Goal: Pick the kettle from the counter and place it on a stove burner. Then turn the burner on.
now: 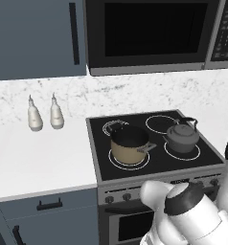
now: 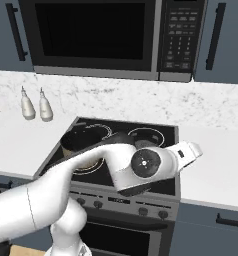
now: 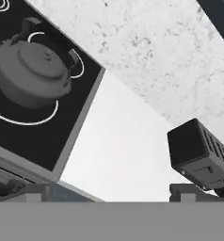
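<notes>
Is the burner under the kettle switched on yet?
It looks off: the stove burner under the kettle shows a black disc inside its white ring, with no red glow.

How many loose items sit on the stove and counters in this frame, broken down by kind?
Kettle: 1, on the front right burner
Tan pot: 1, on the front left burner
White bottles: 2, on the counter left of the stove
Dark toaster: 1, on the counter right of the stove
Brown wooden item: 1, at the left end of the counter
Total: 6
</notes>
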Tool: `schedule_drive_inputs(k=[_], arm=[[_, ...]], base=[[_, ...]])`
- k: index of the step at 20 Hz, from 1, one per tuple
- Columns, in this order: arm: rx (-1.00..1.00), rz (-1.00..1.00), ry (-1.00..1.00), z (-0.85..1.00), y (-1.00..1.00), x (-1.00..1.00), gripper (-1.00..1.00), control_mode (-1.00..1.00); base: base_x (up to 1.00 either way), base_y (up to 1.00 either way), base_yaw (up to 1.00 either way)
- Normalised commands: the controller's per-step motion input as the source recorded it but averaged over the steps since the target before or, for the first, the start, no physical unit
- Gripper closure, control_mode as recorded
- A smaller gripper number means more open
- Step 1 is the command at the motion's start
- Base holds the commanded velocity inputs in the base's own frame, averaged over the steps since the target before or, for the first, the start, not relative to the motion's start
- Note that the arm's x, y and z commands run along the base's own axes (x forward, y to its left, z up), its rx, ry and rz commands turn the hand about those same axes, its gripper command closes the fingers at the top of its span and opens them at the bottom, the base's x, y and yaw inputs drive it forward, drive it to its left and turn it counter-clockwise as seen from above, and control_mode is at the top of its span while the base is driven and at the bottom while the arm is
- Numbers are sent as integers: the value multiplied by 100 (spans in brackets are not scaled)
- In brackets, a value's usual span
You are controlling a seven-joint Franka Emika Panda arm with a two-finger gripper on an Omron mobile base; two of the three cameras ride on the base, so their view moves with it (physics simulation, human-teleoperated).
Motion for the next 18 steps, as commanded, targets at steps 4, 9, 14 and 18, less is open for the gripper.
schedule_drive_inputs(k=[4,9,14,18], arm=[[65,-5,-4,-66,-94,-100,-100,-100],[49,-2,-5,-61,5,-100,-100,-100],[8,0,-14,-46,91,-99,-100,-100],[-19,0,-5,-4,100,-62,-100,-100]], base=[[0,0,0],[0,0,0],[0,0,0],[0,0,0]])
